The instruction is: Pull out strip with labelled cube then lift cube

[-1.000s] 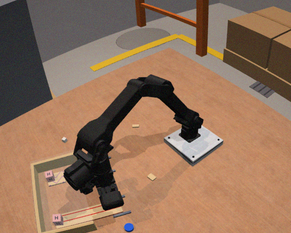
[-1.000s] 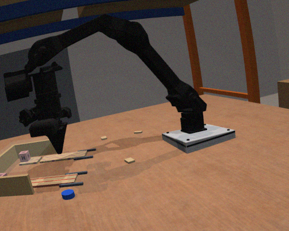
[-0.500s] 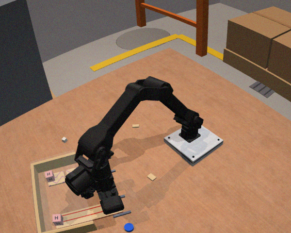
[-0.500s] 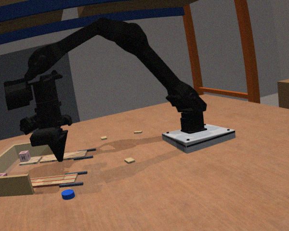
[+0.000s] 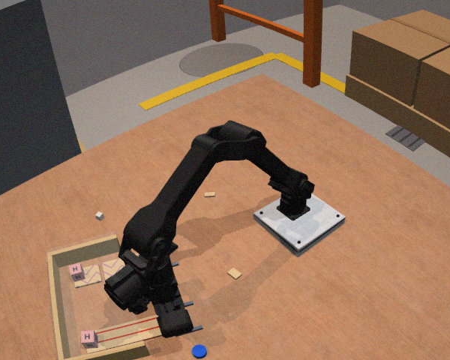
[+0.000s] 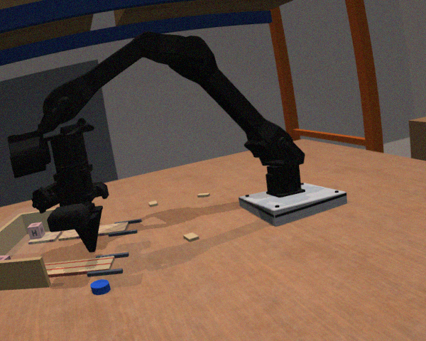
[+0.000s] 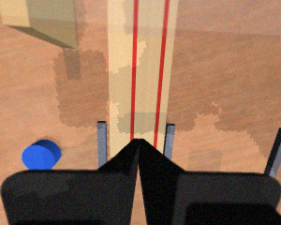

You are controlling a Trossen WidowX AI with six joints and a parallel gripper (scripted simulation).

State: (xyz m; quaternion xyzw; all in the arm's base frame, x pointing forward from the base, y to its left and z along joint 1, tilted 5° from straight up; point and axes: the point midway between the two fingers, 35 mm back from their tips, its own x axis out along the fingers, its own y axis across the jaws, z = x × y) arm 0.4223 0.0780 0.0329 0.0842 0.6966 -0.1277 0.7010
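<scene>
The red-lined strip (image 5: 124,329) (image 6: 77,265) (image 7: 147,70) looks unbroken and lies flat; a pink cube marked H (image 5: 88,338) (image 6: 1,258) sits at its far end. The zigzag strip has a far piece (image 5: 93,273) (image 6: 44,238) and a nearer piece (image 5: 112,267) (image 6: 113,229) with a gap between; another pink H cube (image 5: 76,271) (image 6: 35,230) sits on the far piece. My gripper (image 6: 91,250) (image 7: 138,143) is shut and empty, pointing down above the near end of the red-lined strip. Its fingertips are hidden in the top view.
Low rails (image 6: 105,272) (image 7: 101,145) flank the strips' near ends. A wooden wall (image 5: 55,302) (image 6: 16,275) surrounds the far area, under a faint clear cover. A blue disc (image 5: 199,351) (image 6: 100,287) (image 7: 41,155) lies beside the rail. Small wooden pieces (image 5: 234,273) (image 6: 190,236) lie nearer the arm's base.
</scene>
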